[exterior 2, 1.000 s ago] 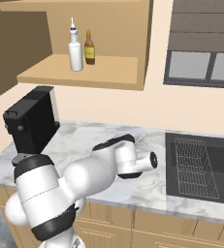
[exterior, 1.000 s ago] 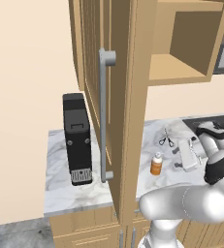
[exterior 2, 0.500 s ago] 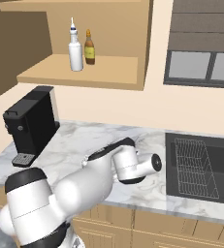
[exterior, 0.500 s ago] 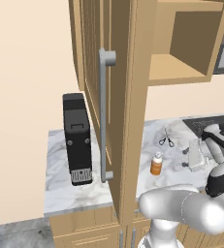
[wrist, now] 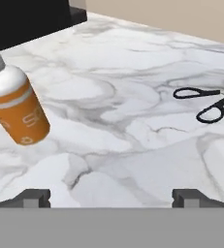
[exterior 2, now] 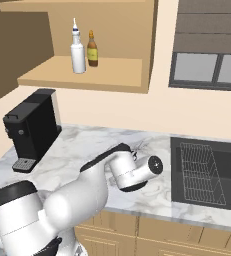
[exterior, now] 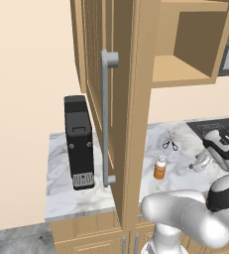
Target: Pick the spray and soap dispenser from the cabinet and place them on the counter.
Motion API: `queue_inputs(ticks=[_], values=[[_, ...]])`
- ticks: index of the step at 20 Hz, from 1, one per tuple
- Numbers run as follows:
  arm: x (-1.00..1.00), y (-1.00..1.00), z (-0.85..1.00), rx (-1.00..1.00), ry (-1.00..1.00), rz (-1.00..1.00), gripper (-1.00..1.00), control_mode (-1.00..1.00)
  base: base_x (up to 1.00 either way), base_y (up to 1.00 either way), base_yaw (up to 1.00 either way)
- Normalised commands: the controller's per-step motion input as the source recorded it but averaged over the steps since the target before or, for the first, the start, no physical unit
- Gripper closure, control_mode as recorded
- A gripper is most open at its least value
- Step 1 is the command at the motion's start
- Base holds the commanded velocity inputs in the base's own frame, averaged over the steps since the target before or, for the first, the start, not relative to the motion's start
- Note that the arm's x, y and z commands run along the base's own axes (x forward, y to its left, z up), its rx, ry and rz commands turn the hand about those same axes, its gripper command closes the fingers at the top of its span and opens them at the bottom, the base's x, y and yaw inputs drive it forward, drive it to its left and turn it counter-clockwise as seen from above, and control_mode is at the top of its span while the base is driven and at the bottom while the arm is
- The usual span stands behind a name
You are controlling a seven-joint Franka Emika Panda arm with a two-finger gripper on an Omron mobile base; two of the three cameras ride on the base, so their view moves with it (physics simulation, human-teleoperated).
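Orange shows at the left of my hand view: the soap dispenser [wrist: 14, 104] stands on the marble desk [wrist: 113, 145], with black scissors [wrist: 208, 102] well apart at the right. My tool [wrist: 112, 196] is spread wide, holding nothing, bare marble between its tips. The left base view adds the cabinet [exterior: 117, 94] door swung open at centre, blocking much, and a coffee machine [exterior: 78, 141] at left. The right base view shows a white bottle [exterior 2: 77, 48] beside a brown bottle [exterior 2: 92, 49] on the shelf, upper left, and a sink [exterior 2: 207, 172] at the desk's right end.
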Motion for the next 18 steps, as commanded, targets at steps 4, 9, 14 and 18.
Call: queue_inputs(ticks=[4,9,14,18], values=[[-0.01,-0.26,0.00,-0.01,0.18,-0.31,-1.00,-1.00,0.00,0.00,0.00],[-0.03,-0.22,0.00,-0.01,0.18,-0.31,-1.00,-1.00,0.00,0.00,0.00],[-0.24,0.04,0.02,-0.04,0.02,-0.19,-1.00,-1.00,0.00,0.00,0.00],[-0.28,0.18,0.18,-0.09,0.00,-0.13,-1.00,-1.00,0.00,0.00,0.00]])
